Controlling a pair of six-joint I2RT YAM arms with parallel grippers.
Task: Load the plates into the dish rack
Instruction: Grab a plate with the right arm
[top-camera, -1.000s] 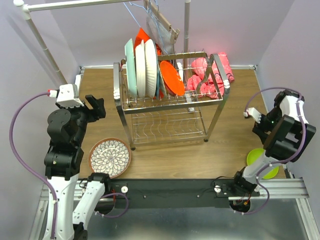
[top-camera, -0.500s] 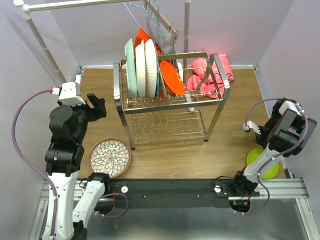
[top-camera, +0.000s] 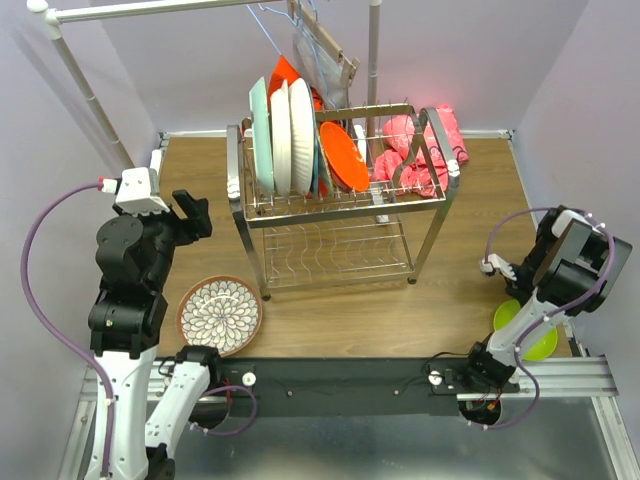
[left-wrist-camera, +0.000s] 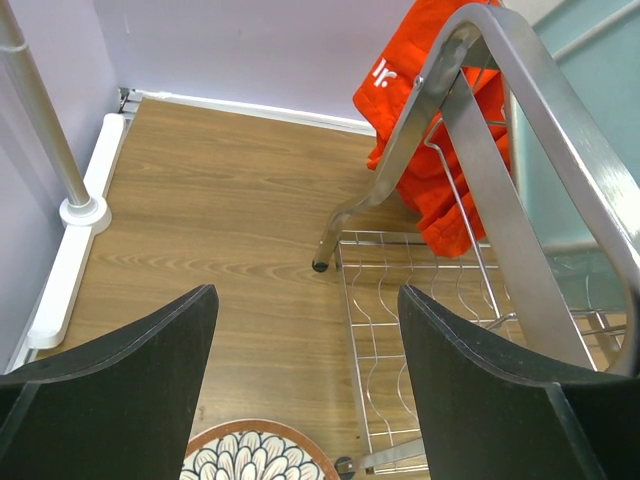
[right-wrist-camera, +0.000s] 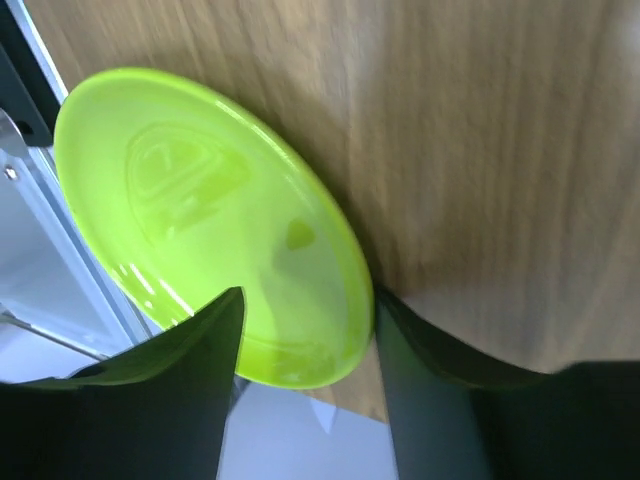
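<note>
Plates – several already stand on edge in the upper shelf of the dish rack (top-camera: 340, 205): a mint plate (top-camera: 261, 130) at the left end, 2 white plates (top-camera: 291, 135) just beside it, then an orange plate (top-camera: 345, 157) tilted to the right. A thin teal edge shows between white and orange, too narrow to say more. The rack's lower shelf holds no plate that I can see.

2 plates lie flat on the wooden table (top-camera: 450, 240). The brown-rimmed floral plate (top-camera: 219, 315) sits near the rack's front-left leg, close to the left arm. The lime green plate (top-camera: 540, 343) sits at the near-right edge, partly hidden under the right arm.

Left gripper (left-wrist-camera: 305, 300) hangs above the table left of the rack with its jaws spread wide and nothing between them. The floral plate's rim shows at the bottom of the wrist view, well below the fingers.

Right gripper (right-wrist-camera: 305, 300) is down at the lime green plate – jaws parted and straddling its rim, 1 finger over the plate, the other over bare wood. No clamp visible; whether a finger touches the plate I cannot tell.

Pink cloths (top-camera: 425, 150) are heaped behind the rack's right end. An orange-red cloth (left-wrist-camera: 430, 120) hangs behind the rack. A white clothes rail (top-camera: 150, 9) runs across the back.
</note>
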